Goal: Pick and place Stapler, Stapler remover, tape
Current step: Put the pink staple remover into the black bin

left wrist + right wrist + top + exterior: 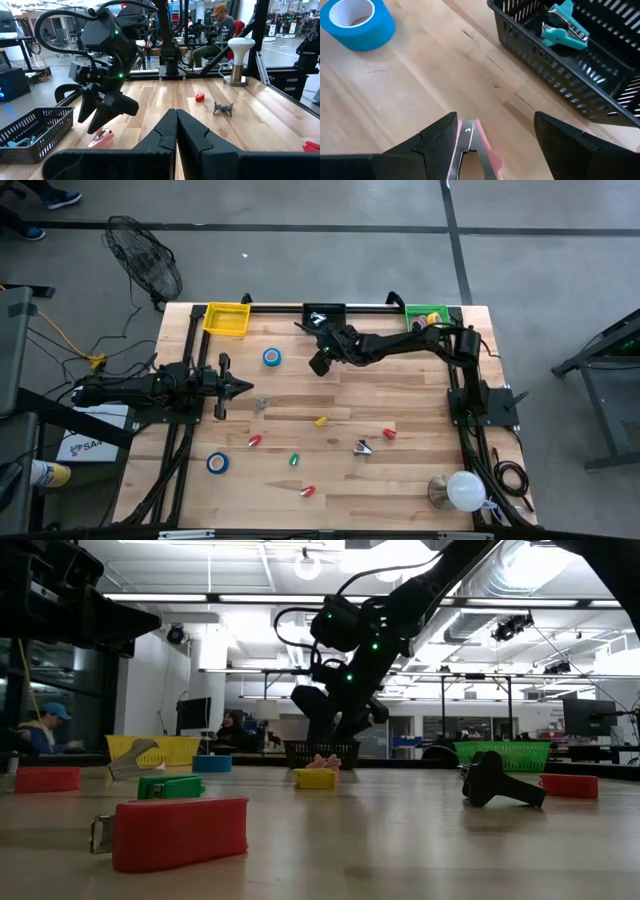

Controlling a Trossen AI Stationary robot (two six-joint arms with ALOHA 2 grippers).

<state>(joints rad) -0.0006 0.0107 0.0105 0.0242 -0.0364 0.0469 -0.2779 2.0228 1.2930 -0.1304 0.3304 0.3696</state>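
My right gripper (320,364) hangs open, slanting down, just in front of the black basket (323,313). A small pink and metal stapler remover (470,142) lies on the table by its fingers (496,120), nearer one of them. A blue tape roll (271,357) lies flat to its left, and another (218,463) near the front left. Small staplers lie scattered: yellow (320,420), red (389,433) and green (294,459). A dark stapler remover (362,446) rests mid-table. My left gripper (245,388) waits shut and level over the table's left side. My right gripper hangs with one finger (440,137) right by the pink stapler remover (476,131), which lies flat on the table. Whether that finger touches it, I cannot tell. The other finger is well clear of it.
A teal stapler remover (565,31) lies in the black basket. A yellow basket (225,318) and a green basket (428,317) stand along the far edge. A white lamp (462,490) stands at the front right corner. People sit in the room beyond the table.
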